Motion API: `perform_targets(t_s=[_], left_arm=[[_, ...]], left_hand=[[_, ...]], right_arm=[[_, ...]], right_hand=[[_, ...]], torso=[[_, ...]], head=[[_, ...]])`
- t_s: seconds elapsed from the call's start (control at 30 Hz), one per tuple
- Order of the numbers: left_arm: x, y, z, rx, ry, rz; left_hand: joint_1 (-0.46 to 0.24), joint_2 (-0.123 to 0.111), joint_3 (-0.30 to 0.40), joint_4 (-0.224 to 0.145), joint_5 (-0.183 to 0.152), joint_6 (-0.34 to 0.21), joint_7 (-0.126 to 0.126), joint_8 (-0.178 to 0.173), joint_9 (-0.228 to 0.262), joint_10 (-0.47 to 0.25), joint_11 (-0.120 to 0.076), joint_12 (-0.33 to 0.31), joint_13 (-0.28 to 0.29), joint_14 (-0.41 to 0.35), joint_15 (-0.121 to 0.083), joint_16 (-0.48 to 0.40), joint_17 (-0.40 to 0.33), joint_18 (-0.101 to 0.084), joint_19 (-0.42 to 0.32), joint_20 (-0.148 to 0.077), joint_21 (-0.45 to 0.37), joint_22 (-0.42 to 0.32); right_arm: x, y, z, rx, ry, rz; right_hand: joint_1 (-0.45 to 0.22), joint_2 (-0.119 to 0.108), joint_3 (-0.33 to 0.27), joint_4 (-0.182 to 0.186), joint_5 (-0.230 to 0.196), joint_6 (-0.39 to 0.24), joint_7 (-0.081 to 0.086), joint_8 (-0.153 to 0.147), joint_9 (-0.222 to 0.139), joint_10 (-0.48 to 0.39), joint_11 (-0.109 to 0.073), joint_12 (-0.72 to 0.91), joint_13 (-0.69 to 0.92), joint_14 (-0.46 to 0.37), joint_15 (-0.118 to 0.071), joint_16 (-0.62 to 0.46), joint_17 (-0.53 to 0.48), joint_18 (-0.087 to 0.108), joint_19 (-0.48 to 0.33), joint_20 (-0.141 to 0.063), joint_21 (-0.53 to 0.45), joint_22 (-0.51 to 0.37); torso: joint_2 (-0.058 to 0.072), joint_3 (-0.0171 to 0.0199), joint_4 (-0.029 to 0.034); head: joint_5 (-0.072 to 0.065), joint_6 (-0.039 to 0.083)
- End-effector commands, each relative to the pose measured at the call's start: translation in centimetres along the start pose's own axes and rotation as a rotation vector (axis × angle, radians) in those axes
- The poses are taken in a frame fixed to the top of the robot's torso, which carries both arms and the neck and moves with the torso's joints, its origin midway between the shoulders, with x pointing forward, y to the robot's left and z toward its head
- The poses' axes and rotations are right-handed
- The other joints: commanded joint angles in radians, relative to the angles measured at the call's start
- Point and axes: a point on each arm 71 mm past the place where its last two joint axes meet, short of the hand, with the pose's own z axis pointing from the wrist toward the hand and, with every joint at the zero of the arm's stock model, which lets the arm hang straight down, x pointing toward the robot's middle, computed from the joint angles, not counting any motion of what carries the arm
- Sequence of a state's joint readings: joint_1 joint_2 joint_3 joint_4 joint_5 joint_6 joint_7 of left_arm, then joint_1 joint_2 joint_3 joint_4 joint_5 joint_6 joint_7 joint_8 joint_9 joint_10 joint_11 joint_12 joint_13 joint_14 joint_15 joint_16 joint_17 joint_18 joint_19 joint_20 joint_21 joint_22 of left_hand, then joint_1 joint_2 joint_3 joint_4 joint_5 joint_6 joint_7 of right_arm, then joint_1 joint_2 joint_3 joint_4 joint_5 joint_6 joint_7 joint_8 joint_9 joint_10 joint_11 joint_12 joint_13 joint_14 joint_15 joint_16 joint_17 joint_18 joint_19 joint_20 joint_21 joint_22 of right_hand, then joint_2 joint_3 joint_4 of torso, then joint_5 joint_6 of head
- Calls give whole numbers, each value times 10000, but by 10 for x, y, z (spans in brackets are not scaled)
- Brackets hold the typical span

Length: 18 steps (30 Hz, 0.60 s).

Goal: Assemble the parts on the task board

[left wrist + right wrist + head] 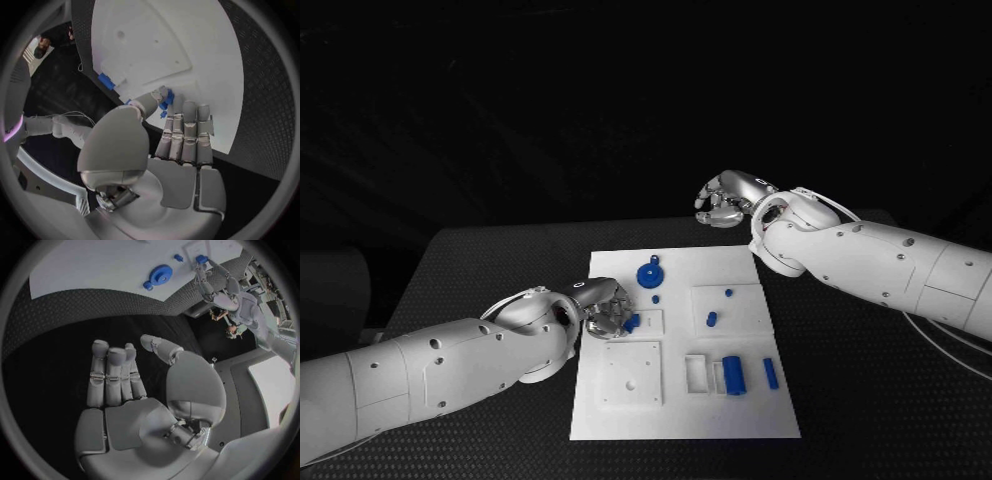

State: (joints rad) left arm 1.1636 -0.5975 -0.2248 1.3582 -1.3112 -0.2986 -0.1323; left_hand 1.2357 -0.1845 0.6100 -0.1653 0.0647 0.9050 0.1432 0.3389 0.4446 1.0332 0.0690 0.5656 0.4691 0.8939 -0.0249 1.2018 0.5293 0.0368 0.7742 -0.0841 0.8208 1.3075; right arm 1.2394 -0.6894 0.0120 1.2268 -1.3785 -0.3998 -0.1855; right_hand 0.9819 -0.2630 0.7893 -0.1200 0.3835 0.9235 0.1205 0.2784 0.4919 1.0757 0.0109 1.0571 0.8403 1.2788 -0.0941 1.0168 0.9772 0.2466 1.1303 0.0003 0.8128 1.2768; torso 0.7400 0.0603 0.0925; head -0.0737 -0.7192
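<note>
Head view: left hand sits at the left edge of the task board, fingers pinching a small blue part over a raised white block on the board. Left wrist view confirms it: blue part is caught between thumb tip and the fingertips, the rest of the fingers lying straight alongside it. Right hand hovers off the board's far edge above the desk, fingers loosely apart, holding nothing (palm is bare in the right wrist view).

Handling guess: the part looks like rigid plastic, light, smooth, so likely slippery in metal fingertips. Pinch across its short sides, keep it square to the seat. Blue wheel sits nearer the far edge, untouched.
</note>
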Motion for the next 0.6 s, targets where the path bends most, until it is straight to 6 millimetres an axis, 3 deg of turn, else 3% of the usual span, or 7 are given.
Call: perform_targets(t_s=[0.03, 0.23, 0.6], left_arm=[[4, 0, 0, 39, 229, 177], [2, 0, 0, 47, 39, 144], [-2, 10, -7, -159, -624, -24]], left_hand=[[-20, 156, 3, -20, 65, 132, -35, 83, 26, 46, -84, 109, 39, 65, -37, 93, 26, -33, 99, -398, 36, 212], [-119, 203, -28, 28, 56, 207, -63, 101, 30, 32, -96, 188, 69, 69, -54, 130, 37, -44, 111, -414, 52, 212], [-250, -168, -95, 53, 101, 457, -168, 190, 100, 85, -173, 521, 192, 185, -149, 257, 60, -31, 234, -505, 104, 202]], right_arm=[[1, 1, 0, -103, 120, -25], [1, 2, 0, -111, 124, -19], [0, 0, 0, -82, 96, -27]], right_hand=[[-46, 17, -27, -12, 69, 17, 68, -41, 14, -4, 31, 67, -18, 52, 1, -63, 11, 151, 45, 32, -66, 10], [-49, 17, -29, -10, 69, 18, 68, -41, 14, -3, 31, 69, -21, 53, 1, -65, 12, 151, 46, 32, -68, 12], [-51, 19, -29, -11, 70, 18, 68, -40, 15, -3, 30, 74, -28, 54, 0, -68, 16, 151, 47, 31, -72, 16]], torso=[[-3, 2, 3], [-2, 2, 2], [-5, -6, 12]], head=[[1, -20], [17, -11], [53, 3]])
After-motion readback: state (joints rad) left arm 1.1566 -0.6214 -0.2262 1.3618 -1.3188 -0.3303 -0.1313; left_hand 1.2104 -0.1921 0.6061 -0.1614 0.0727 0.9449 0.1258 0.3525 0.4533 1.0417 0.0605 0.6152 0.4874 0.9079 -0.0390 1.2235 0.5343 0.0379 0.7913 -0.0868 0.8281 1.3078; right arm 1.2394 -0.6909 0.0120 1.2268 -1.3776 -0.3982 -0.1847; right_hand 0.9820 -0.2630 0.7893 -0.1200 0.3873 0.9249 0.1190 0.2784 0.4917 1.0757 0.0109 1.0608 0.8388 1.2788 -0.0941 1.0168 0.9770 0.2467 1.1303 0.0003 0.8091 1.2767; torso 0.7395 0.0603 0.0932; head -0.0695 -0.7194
